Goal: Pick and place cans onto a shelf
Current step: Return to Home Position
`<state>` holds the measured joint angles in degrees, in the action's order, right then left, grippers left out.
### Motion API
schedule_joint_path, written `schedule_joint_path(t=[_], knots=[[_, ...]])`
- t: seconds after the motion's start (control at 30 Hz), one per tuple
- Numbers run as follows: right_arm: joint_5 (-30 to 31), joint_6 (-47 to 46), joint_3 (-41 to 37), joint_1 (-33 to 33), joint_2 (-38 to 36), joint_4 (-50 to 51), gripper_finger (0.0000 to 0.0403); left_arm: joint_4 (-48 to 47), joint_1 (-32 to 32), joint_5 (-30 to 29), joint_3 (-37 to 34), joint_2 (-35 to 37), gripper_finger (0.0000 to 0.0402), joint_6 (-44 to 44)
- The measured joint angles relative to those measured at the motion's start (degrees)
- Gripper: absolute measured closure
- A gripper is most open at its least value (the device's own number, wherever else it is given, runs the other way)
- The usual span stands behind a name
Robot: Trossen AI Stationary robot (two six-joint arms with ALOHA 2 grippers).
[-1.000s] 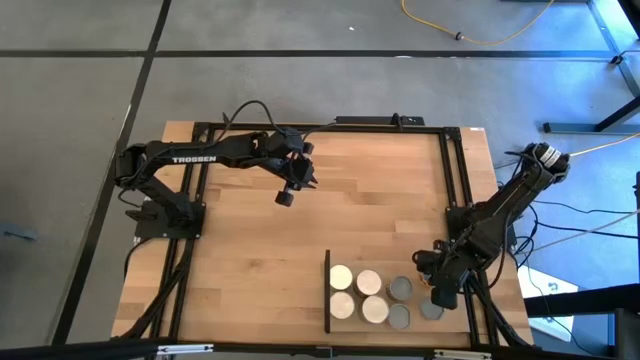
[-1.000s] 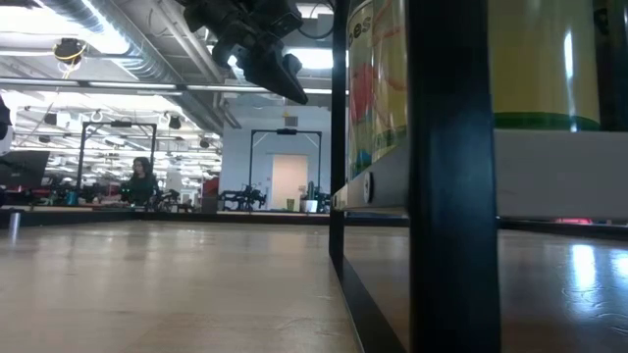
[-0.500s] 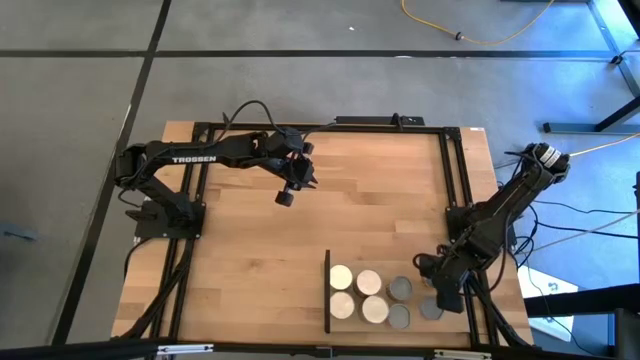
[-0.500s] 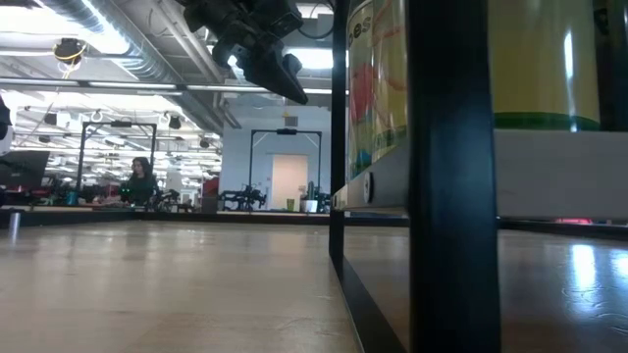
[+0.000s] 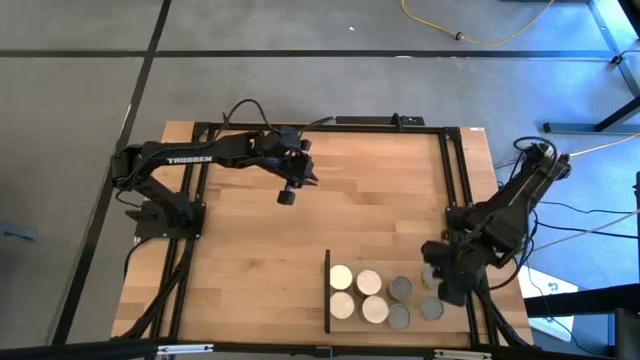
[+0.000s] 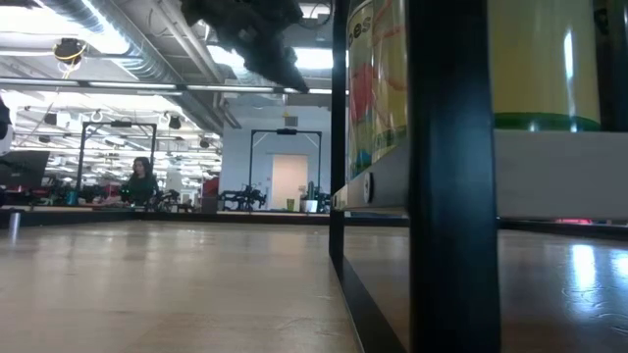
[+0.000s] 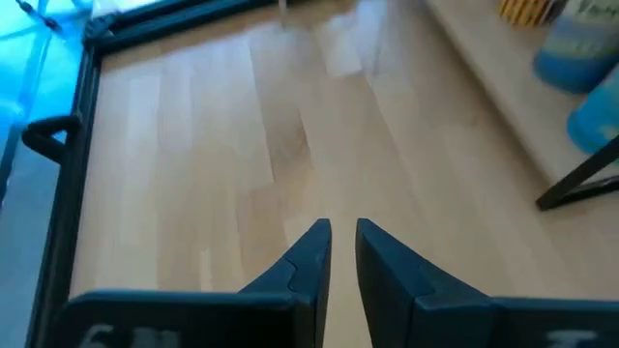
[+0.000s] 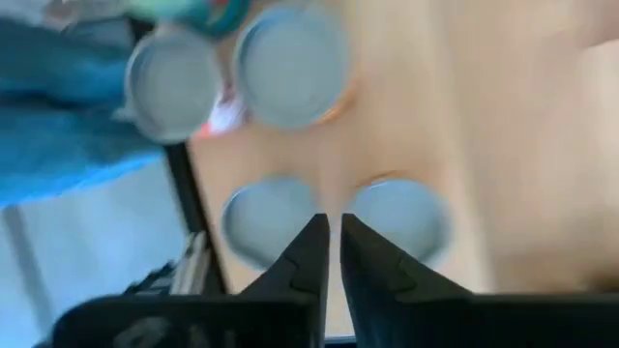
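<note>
Several cans stand in two rows near the table's near right corner, just right of the shelf's black upright edge (image 5: 327,291). Some have cream tops (image 5: 342,278) and some grey tops (image 5: 400,289). My right gripper (image 5: 440,284) hangs over the right end of the rows, shut and empty. Its wrist view looks down on several round can tops (image 8: 290,63) past the fingertips (image 8: 334,228). My left gripper (image 5: 288,188) hovers over the far middle of the table, shut and empty (image 7: 343,232). The low view shows labelled cans (image 6: 378,88) on the pale shelf board (image 6: 559,172).
A black metal frame (image 5: 455,170) runs along the table's sides and far edge. Bare wood (image 5: 250,260) lies between the two arms. In the low view a black post (image 6: 451,176) fills the foreground, and a person sits far back in the room (image 6: 142,176).
My right arm has drawn a little up and toward the far edge over the grey-topped cans, fingers still shut. My left gripper has gone up a little. No can has moved.
</note>
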<state>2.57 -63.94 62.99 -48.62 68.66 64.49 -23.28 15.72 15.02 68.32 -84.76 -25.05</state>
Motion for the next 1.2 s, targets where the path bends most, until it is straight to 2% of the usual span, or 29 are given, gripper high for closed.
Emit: schedule_joint_path(t=[0.2,0.33,0.53,0.73,0.9,1.2], knots=[[13.73,-0.64,10.44,0.07,-0.08,15.41,0.0397,-0.83,-1.31,0.07,0.02,5.01,0.0396,3.27],[22.16,-3.17,15.32,0.21,-0.51,22.75,0.0395,-0.82,-1.26,0.02,0.02,9.80,0.0399,6.51],[34.45,-1.82,17.44,2.74,-4.55,25.49,0.0400,-3.29,-1.26,0.04,0.02,18.11,0.0401,8.97],[36.00,0.30,16.20,8.18,-12.21,25.65,0.0399,-10.10,-1.24,-3.28,0.02,25.88,0.0401,11.21],[36.47,6.09,15.48,12.28,-17.16,25.37,0.0399,-15.02,-1.26,-5.14,0.02,32.46,0.0401,14.14],[36.39,20.22,15.46,13.18,-24.05,15.71,0.0400,-21.89,-1.26,-12.03,0.02,43.27,0.0401,19.02]])
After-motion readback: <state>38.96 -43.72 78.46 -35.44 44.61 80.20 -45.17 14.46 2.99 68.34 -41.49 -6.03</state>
